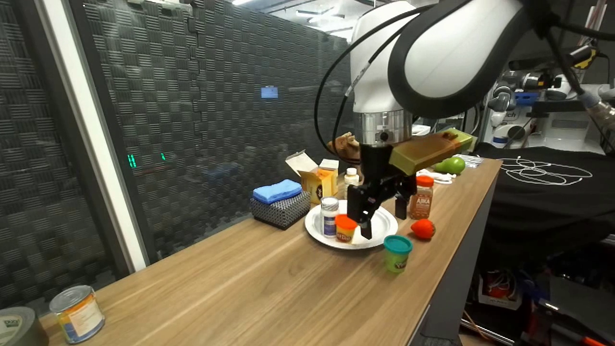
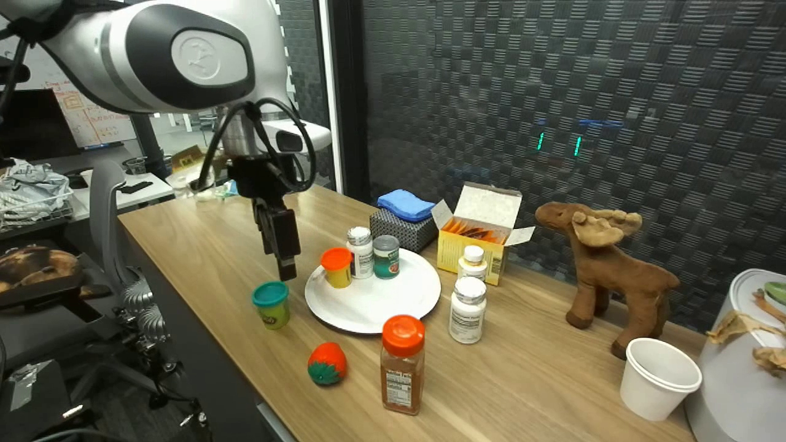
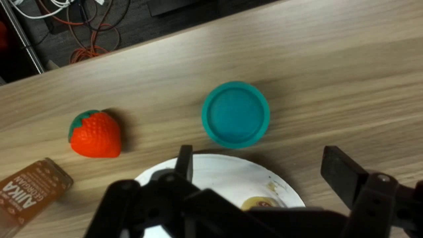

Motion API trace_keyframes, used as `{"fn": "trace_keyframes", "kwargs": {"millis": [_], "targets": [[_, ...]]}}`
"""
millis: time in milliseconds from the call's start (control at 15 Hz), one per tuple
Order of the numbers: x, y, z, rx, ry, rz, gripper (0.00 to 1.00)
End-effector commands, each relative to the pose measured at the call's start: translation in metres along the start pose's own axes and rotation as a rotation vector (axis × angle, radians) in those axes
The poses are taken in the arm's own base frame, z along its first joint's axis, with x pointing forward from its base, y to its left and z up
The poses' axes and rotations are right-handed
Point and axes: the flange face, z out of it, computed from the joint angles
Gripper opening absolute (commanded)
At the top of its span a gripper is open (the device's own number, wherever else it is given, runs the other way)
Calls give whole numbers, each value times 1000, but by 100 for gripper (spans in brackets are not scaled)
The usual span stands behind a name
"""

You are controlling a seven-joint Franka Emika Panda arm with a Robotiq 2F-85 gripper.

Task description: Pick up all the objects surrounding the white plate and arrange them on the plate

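In the wrist view, the spice bottle [image 3: 31,195] was cut off by the left edge, and much of the plate [image 3: 224,175] was covered by the gripper [image 3: 259,160]. In an exterior view, the toy moose [image 1: 347,147] was partly hidden by the arm [image 1: 461,53], itself cut off at the top, and a roll of tape [image 1: 33,329] was cut off at left. In an exterior view, a far white bottle [image 2: 472,263] was partly hidden by a near white bottle [image 2: 468,313], whose small print could not be read.
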Motion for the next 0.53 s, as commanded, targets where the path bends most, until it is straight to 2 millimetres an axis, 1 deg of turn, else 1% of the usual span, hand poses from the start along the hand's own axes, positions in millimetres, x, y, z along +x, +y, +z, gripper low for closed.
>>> {"fn": "trace_keyframes", "kwargs": {"millis": [0, 200, 467], "targets": [[-18, 15, 7, 38, 13, 24, 100], [-23, 19, 20, 53, -4, 32, 100], [-23, 19, 28, 72, -13, 32, 100]]}}
